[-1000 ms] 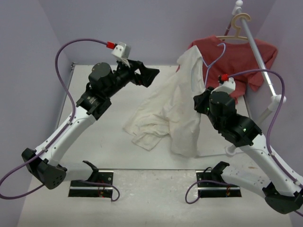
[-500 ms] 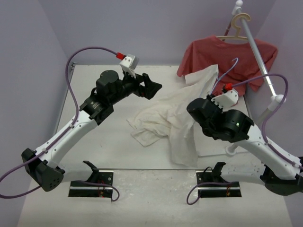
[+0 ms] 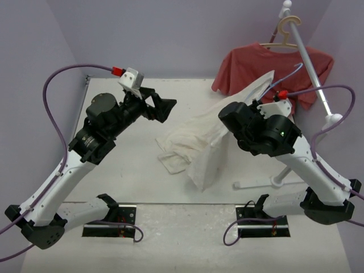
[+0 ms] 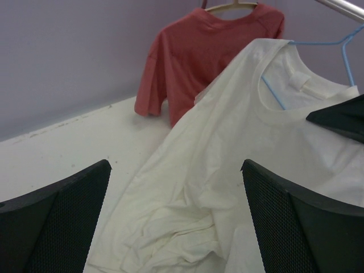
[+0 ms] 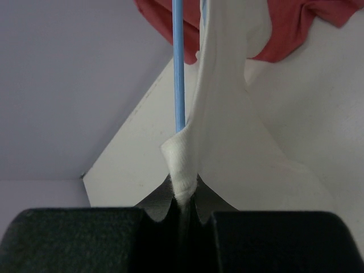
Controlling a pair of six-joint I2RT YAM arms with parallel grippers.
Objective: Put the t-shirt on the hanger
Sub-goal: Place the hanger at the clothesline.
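Note:
The cream-white t-shirt (image 3: pixel 210 133) hangs from my right gripper (image 3: pixel 263 101) down onto the table, its lower part bunched there. The light-blue wire hanger (image 3: pixel 289 74) sits in its collar, hook up to the right. In the right wrist view my right gripper (image 5: pixel 183 190) is shut on a fold of the t-shirt (image 5: pixel 227 114), with the hanger wire (image 5: pixel 178 68) rising right behind that fold. My left gripper (image 3: pixel 164 107) is open and empty, left of the shirt. In the left wrist view the left gripper (image 4: pixel 176 165) faces the t-shirt (image 4: pixel 227 165), the hanger (image 4: pixel 344 48) showing through the neck.
A red t-shirt (image 3: pixel 273 65) hangs on a tan wooden hanger (image 3: pixel 289 25) from the white stand's slanted pole (image 3: pixel 310 57) at the back right. The stand's foot (image 3: pixel 273 182) rests on the table beside the right arm. Purple walls close in the table.
My right gripper has turned and risen a little with the shirt and hanger, tilting the hook toward the stand. The shirt's lower part drew in a little narrower. My left gripper has drawn back to the left.

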